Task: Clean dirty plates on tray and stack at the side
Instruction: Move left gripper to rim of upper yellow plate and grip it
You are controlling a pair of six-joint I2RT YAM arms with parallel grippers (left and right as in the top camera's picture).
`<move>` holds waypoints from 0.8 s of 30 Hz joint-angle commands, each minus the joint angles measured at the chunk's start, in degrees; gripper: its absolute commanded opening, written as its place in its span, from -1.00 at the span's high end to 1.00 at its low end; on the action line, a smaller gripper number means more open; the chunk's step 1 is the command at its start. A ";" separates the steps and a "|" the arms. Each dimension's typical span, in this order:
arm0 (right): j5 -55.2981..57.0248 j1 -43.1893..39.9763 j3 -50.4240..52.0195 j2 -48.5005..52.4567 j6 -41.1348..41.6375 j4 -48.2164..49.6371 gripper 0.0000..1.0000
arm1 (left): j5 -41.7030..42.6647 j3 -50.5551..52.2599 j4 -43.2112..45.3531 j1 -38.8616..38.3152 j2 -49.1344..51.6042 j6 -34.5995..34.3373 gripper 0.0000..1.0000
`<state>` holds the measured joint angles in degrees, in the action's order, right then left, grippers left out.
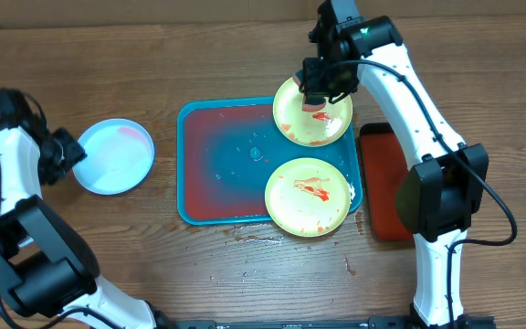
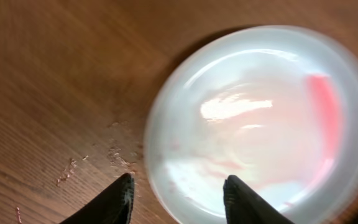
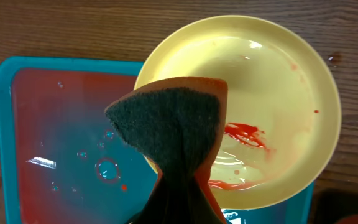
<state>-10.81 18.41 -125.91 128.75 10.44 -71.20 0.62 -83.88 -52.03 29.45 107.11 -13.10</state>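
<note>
- Dirty plates are seen in three places: a light blue plate (image 1: 114, 156) lies on the bench (image 1: 96, 235) well left of the tray (image 1: 210, 169), and a pink smear is noted on its floor.
- One yellow-green plate (image 1: 313, 123) overlaps the tray's far right corner; a red sauce streak is seen in its bowl.
- A second yellow-green plate (image 1: 309, 196) sits at the tray's near right corner, overhanging the rim, with red smears at its centre.
- Reddish film and water droplets are noted on the tray floor.
- A dark red tray (image 1: 386, 183) lies just right of the teal one; red spatter (image 1: 245, 235) is seen on the bench along its near edge.
- Right end effector (image 1: 316, 99) is closed on a sponge (image 3: 166, 118), scouring face outward, held above the far yellow-green plate; contact cannot be told.
- Left end effector (image 2: 178, 199) is about half open at the blue plate's rim, nothing held; the view is blurred.
</note>
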 commanded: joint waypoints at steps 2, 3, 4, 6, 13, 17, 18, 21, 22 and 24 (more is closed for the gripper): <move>-1.77 -1.79 -1.25 -1.46 -0.48 0.15 0.93 | 8.28 -5.73 -2.21 -5.88 -3.23 7.19 0.01; -1.81 -2.25 -1.25 -1.46 -0.48 0.17 0.93 | 10.78 -5.84 -2.01 -7.37 -3.23 7.17 0.01; -1.90 -2.75 -1.25 -1.46 -0.48 0.17 0.93 | 12.79 -5.81 -1.66 -8.92 -3.23 7.15 0.02; -1.92 -3.78 -1.25 -1.53 -0.48 0.11 0.93 | 14.40 -5.81 -0.72 -12.46 -2.84 7.06 0.02; -2.36 -6.56 -1.25 -1.79 -0.46 -0.15 0.92 | 14.23 -5.92 7.17 -26.16 -0.17 1.53 0.03; -2.36 -6.71 -1.25 -1.81 -0.48 -0.48 0.93 | 14.69 -8.41 10.47 -32.37 4.13 -1.33 0.01; -2.34 -6.71 -1.25 -1.81 -0.48 -0.55 0.92 | 15.39 -10.12 10.01 -33.57 5.70 -1.29 0.01; -2.34 -6.71 -1.25 -1.81 -0.48 -0.57 0.92 | 17.22 -16.74 7.13 -36.85 11.26 -1.25 -0.01; -2.34 -6.71 -1.25 -1.81 -0.46 -0.57 0.93 | 17.20 -19.32 5.70 -37.92 13.22 -1.20 -0.01; -2.36 -6.71 -1.25 -1.81 -0.46 -0.57 0.92 | 17.03 -23.71 3.32 -39.63 16.57 -1.01 -0.03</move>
<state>-12.45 11.40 -125.91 128.75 10.44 -71.94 16.10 -101.67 -47.16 -8.12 119.57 -13.34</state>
